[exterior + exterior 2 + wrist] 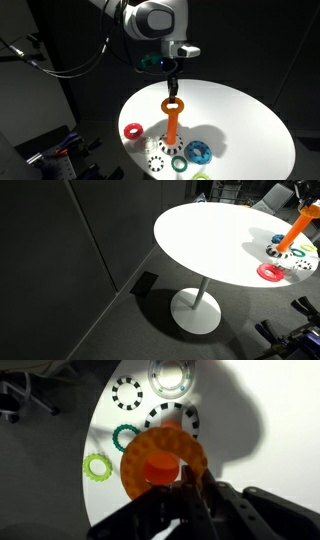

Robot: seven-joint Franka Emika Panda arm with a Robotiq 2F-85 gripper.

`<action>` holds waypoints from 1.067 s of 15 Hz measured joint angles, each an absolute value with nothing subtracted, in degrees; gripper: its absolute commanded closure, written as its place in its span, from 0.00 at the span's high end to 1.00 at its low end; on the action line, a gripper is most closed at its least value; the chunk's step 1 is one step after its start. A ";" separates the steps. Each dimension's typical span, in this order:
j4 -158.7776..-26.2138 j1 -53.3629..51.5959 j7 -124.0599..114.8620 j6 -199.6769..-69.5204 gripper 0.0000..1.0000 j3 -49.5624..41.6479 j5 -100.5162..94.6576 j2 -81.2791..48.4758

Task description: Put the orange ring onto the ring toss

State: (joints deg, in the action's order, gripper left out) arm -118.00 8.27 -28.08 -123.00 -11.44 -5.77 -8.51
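In the wrist view my gripper (188, 476) is shut on the near edge of the orange ring (135, 458). The top of the orange ring toss peg (160, 468) shows through the ring's hole. In an exterior view the gripper (172, 86) holds the ring (173, 103) right at the top of the upright peg (172, 126) on the white round table (250, 120). I cannot tell whether the ring is around the tip. The peg (288, 237) also shows at the right edge of an exterior view, where the gripper is mostly cut off.
A red ring (133, 130) (270, 272) lies beside the peg's base. A blue toothed ring (199, 151), a green toothed ring (125, 436), a yellow-green ring (97, 466) and black-and-white toothed rings (127, 393) lie around the base. The table edge (92, 420) is close.
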 measured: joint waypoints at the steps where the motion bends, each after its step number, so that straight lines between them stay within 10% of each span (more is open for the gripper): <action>1: -117.30 8.27 -28.16 -123.00 0.06 -11.68 -5.77 -9.32; 11: -114.20 8.27 -28.29 -120.72 0.07 -12.79 -5.51 -12.94; 16: -113.83 8.27 -28.00 -118.36 0.57 -12.76 -5.24 -12.99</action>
State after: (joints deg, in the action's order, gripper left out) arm -113.83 8.27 -28.00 -118.36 -12.76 -5.24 -12.99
